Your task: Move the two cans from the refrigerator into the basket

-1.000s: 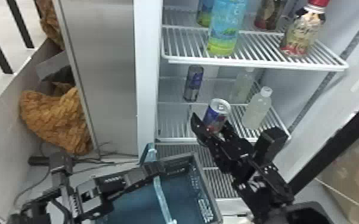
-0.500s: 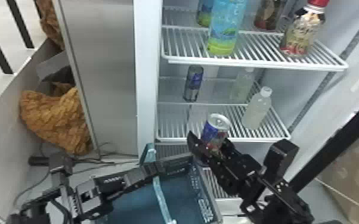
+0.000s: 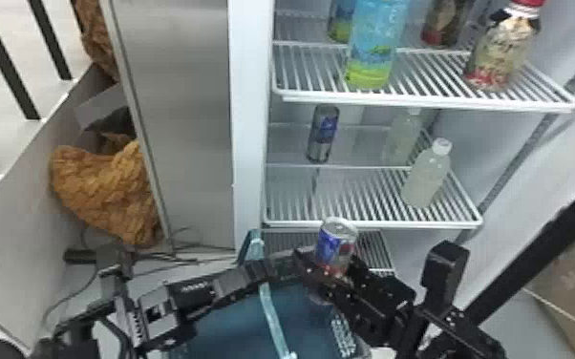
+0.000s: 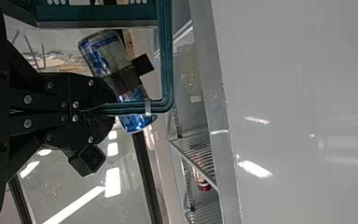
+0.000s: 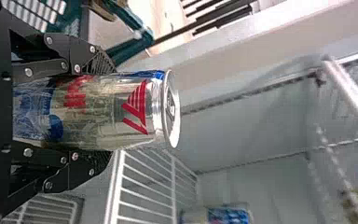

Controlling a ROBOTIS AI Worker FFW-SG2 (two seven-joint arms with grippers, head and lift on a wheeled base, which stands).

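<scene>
The jaws of the right gripper (image 3: pixel 332 268) are closed around the first can (image 3: pixel 334 241), whose lid end projects beyond them. The can is held nearly upright, in front of the wire shelf (image 3: pixel 372 223). The second can (image 3: pixel 323 133) is seated upright in the refrigerator, beyond these jaws. The jaws of the left gripper (image 3: pixel 256 271) are clamped on the handle (image 3: pixel 272 320) of the basket (image 3: pixel 234 327), which is located below both pairs of jaws.
</scene>
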